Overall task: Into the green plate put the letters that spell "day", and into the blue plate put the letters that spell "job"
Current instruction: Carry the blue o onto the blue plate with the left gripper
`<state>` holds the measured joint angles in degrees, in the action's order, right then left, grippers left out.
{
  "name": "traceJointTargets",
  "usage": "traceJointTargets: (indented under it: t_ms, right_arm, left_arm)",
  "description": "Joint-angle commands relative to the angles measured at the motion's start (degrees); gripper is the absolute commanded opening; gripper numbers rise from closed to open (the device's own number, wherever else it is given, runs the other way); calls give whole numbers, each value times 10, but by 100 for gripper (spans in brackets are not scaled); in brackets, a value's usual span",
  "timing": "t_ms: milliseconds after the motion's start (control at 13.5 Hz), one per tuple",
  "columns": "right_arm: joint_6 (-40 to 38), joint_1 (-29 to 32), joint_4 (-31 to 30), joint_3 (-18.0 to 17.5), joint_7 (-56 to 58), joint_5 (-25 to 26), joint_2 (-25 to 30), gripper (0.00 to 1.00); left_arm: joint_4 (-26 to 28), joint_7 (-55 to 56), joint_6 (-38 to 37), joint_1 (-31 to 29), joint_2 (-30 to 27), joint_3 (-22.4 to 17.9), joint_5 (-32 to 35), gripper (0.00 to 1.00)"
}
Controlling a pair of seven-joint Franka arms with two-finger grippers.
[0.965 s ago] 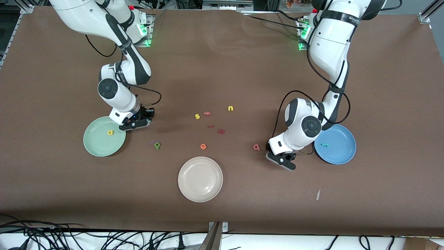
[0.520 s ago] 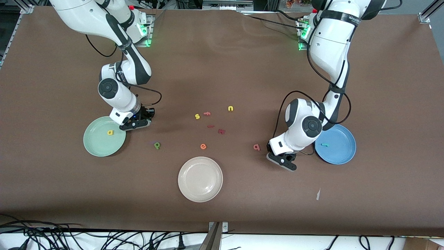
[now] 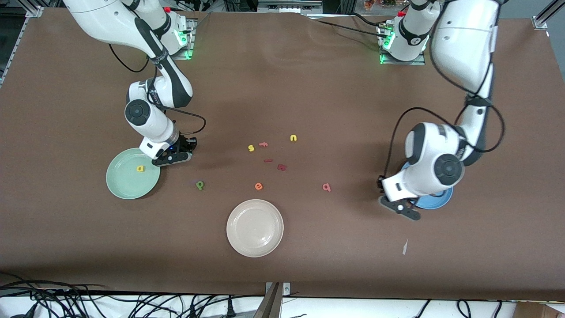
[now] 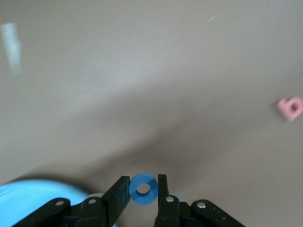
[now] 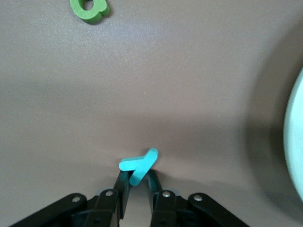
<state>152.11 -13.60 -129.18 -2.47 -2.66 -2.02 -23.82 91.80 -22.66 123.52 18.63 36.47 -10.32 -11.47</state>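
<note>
Blue "o" [image 4: 142, 189] pinched in left pincer [image 4: 143, 190] by blue plate [image 3: 435, 202]; right pincer [image 5: 137, 182] grips teal "y" [image 5: 138, 166].

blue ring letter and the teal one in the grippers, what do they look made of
Blue ring letter: probably foam, matte; thick flat-cut sides, no shine, held in the left gripper. Teal letter: looks like the same matte foam, chunky with soft edges, pinched in the right gripper.
</note>
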Motion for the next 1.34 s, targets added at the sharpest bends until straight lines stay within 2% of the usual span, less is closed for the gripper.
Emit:
traceJointTargets:
  t_ms: [0, 148, 223, 371, 445, 668, 817, 1039, 1262]
  right_arm:
    - [13, 2, -2, -4, -5, -6, -11, 21]
    - [12, 2, -1, -4, -5, -6, -11, 20]
    - [12, 2, -1, -4, -5, -6, -11, 20]
    - [11, 2, 0, -4, -4, -6, -9, 20]
    - [11, 2, 0, -3, -3, -6, -8, 20]
    - [3, 2, 8, -3, -1, -6, -5, 20]
    - [-9, 2, 13, -3, -4, -6, -1, 20]
    - [-48, 2, 30, -2, -8, -6, 4, 20]
    - [-48, 2, 30, -2, -8, -6, 4, 19]
  left_arm:
    - [87, -72, 4, -41, -47, 7, 25, 8]
    - [115, -137, 8, -76, -54, 6, 25, 12]
    - [123, -149, 8, -85, -54, 5, 25, 20]
    - [123, -150, 8, -93, -54, 4, 35, 44]
    - [120, -148, 8, -93, -55, 4, 36, 47]
    - [112, -136, 8, -85, -61, 9, 28, 47]
    - [104, -80, 19, -77, -59, 38, 7, 47]
    - [85, 60, 63, -27, -37, 67, 5, 46]
    - [63, 187, 111, 49, 4, 68, 8, 46]
